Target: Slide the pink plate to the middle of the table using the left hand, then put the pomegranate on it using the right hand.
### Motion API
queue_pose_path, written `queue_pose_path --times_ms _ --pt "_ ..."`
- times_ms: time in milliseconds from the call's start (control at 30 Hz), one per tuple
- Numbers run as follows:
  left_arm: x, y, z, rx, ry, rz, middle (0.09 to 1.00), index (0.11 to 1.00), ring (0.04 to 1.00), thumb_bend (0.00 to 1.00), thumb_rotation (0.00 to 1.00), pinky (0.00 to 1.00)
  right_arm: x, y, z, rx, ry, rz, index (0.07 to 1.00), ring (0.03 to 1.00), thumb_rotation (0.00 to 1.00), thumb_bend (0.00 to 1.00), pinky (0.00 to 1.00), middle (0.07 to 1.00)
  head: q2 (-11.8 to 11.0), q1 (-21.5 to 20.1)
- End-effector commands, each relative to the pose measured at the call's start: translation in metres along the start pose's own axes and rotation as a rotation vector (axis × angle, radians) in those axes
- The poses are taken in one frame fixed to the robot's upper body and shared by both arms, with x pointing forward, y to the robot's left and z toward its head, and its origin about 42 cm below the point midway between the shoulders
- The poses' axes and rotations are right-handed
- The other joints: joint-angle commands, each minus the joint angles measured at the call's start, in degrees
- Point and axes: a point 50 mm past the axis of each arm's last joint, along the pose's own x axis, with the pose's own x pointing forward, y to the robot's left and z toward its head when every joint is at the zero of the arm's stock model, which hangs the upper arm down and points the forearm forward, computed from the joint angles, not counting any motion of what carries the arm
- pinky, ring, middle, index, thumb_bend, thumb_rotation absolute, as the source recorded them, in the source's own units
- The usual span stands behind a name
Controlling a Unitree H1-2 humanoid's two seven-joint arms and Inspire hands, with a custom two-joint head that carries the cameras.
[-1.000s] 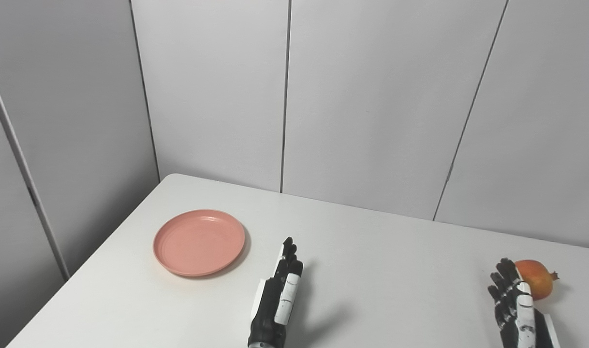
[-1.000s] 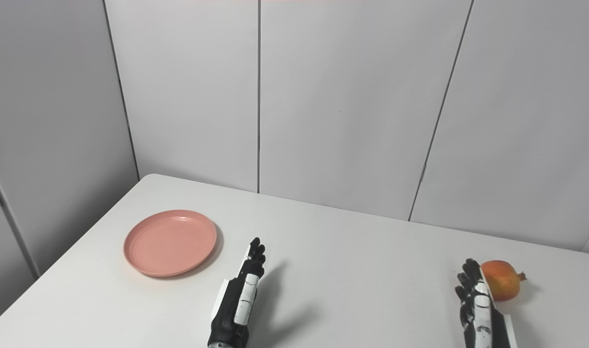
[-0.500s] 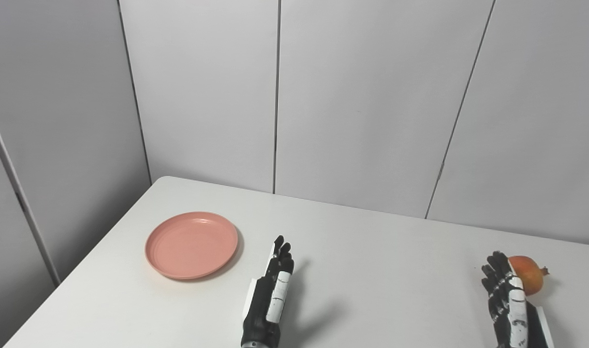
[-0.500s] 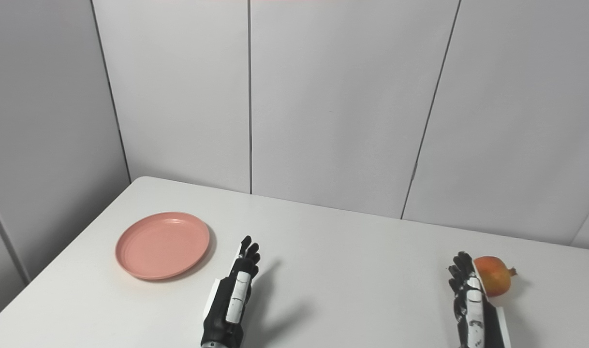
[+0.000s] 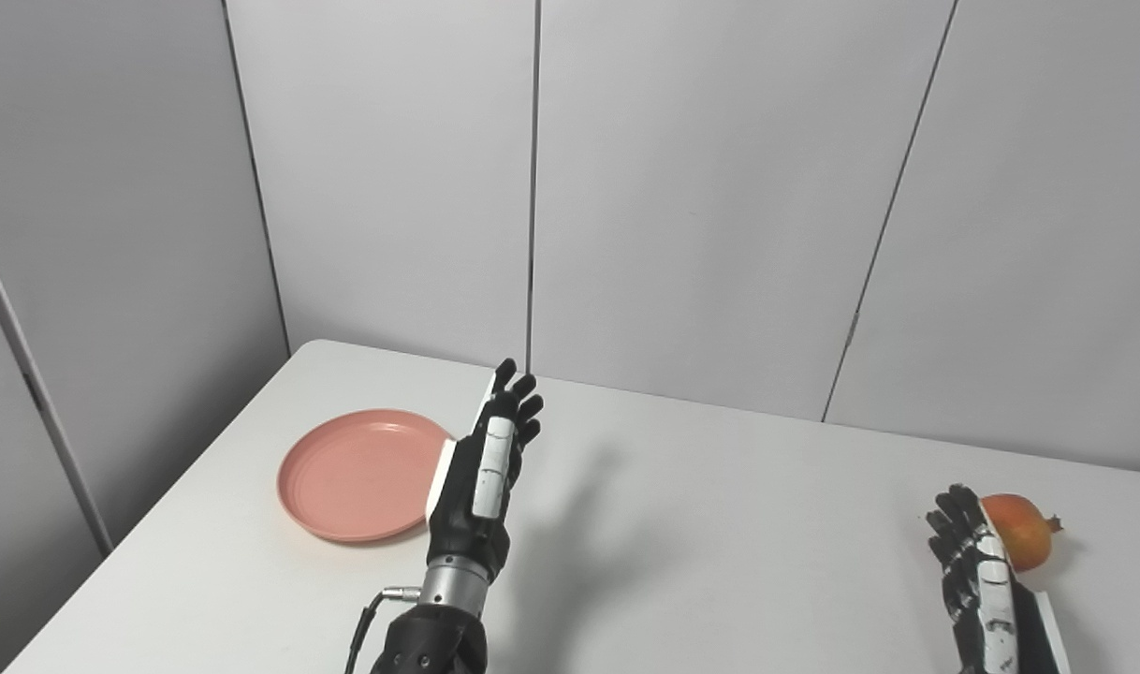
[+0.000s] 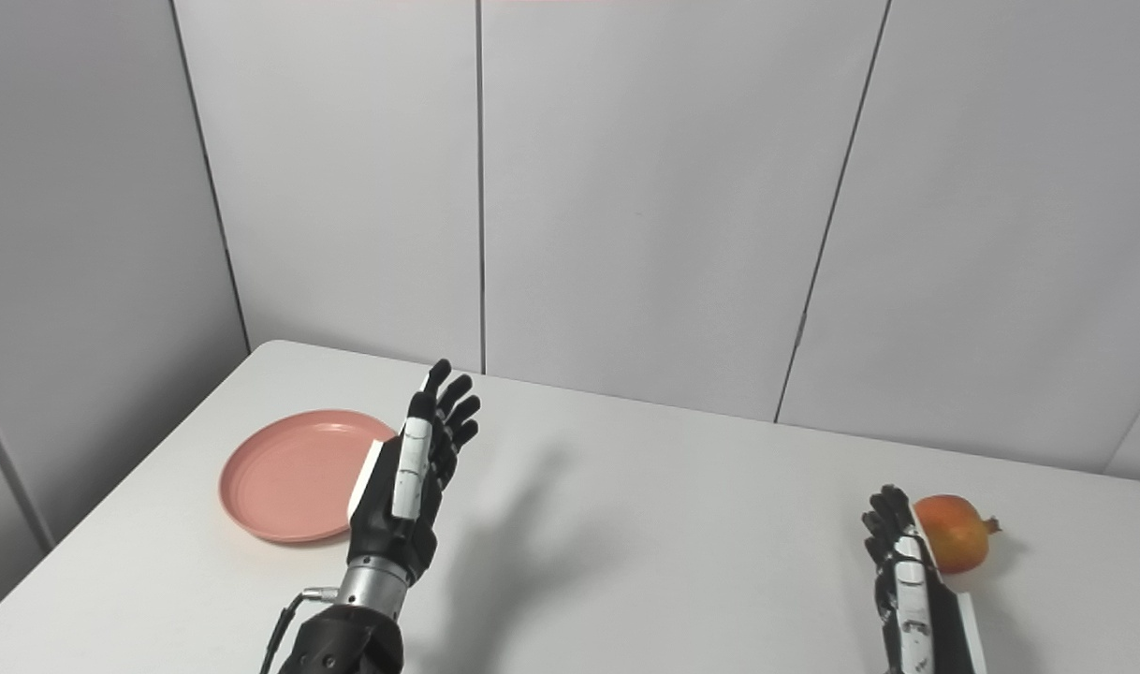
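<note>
On the left side of the table (image 5: 720, 524), pink plate (image 5: 359, 473) sits flat, empty, well off centre. Round, shallow, raised rim, matte salmon plastic by the look of it, so it should slide easily on the smooth white top.

Left hand (image 5: 481, 468) is raised beside the plate's right edge, fingers (image 5: 518, 402) straight and a little fanned, holding nothing. From the head cameras it overlaps the plate rim; I'd say it's above and not touching, but depth is hard to read here.

Step in hand: get the left hand onto the plate for the slide. Advice:
- Come down on the far-left side of the rim, or plant fingertips flat inside the dish, then drag right toward centre.
- Keep downward pressure light and even; pressing on the near rim alone could tip the plate.
- Push low and slow so it doesn't skate past centre.
- Stop well short of the right side and leave clearance for the other arm.

Right hand (image 5: 977, 571) waits low at the right edge, fingers extended and slightly apart, nothing held. Pomegranate (image 5: 1019, 529) rests on the table just to the right of those fingers, orange-red, crown pointing right. Contact between them: can't tell.
</note>
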Motion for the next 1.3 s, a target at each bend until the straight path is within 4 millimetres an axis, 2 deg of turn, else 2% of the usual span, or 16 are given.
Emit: queue_pose_path --times_ms 0,167,267,467,633,767,933,1033,1267 --pt "0.014 0.002 0.02 -0.011 -0.06 -0.029 0.951 0.935 0.935 0.95 0.94 0.92 -0.048 0.002 -0.044 0.028 0.157 -0.036 0.928 0.952 0.97 0.69 1.0 0.941 0.02 0.01" --pt "0.032 0.022 0.037 0.019 -0.094 -0.041 0.96 0.931 0.938 0.97 0.96 0.9 -0.049 0.004 -0.043 0.025 0.159 -0.036 0.928 0.95 0.97 0.71 0.99 0.94 0.25 0.0" --pt "0.044 0.042 0.044 0.055 -0.115 -0.036 0.963 0.947 0.938 1.0 0.99 0.92 -0.05 0.005 -0.043 0.023 0.16 -0.035 0.932 0.953 0.99 0.72 0.99 0.947 0.33 -0.06" --pt "0.065 0.08 0.056 0.131 -0.141 -0.019 0.956 0.966 0.918 1.0 0.99 0.9 -0.051 0.005 -0.043 0.023 0.162 -0.037 0.93 0.95 0.98 0.74 0.98 0.945 0.45 -0.15" --pt "0.078 0.107 0.071 0.175 -0.155 -0.03 0.965 0.965 0.936 1.0 0.98 0.9 -0.051 0.004 -0.043 0.02 0.164 -0.033 0.932 0.955 0.98 0.75 0.98 0.948 0.61 -0.06" --pt "0.088 0.127 0.079 0.23 -0.173 -0.037 0.943 0.975 0.888 1.0 1.0 0.83 -0.053 0.002 -0.043 0.009 0.17 -0.031 0.931 0.952 0.99 0.76 0.97 0.947 0.83 -0.06" --pt "0.1 0.154 0.083 0.249 -0.175 -0.01 0.91 0.965 0.857 1.0 0.97 0.8 -0.054 0.002 -0.043 0.014 0.175 -0.034 0.926 0.952 0.98 0.76 0.97 0.945 1.1 -0.03" --pt "0.106 0.168 0.084 0.259 -0.171 -0.002 0.88 0.947 0.833 1.0 0.95 0.73 -0.054 0.002 -0.043 0.015 0.178 -0.036 0.915 0.949 0.98 0.77 0.97 0.94 1.18 0.02" --pt "0.118 0.204 0.073 0.271 -0.144 0.006 0.832 0.889 0.787 1.0 0.96 0.7 -0.055 0.001 -0.043 0.014 0.182 -0.035 0.913 0.943 0.98 0.76 0.96 0.931 1.49 0.06"
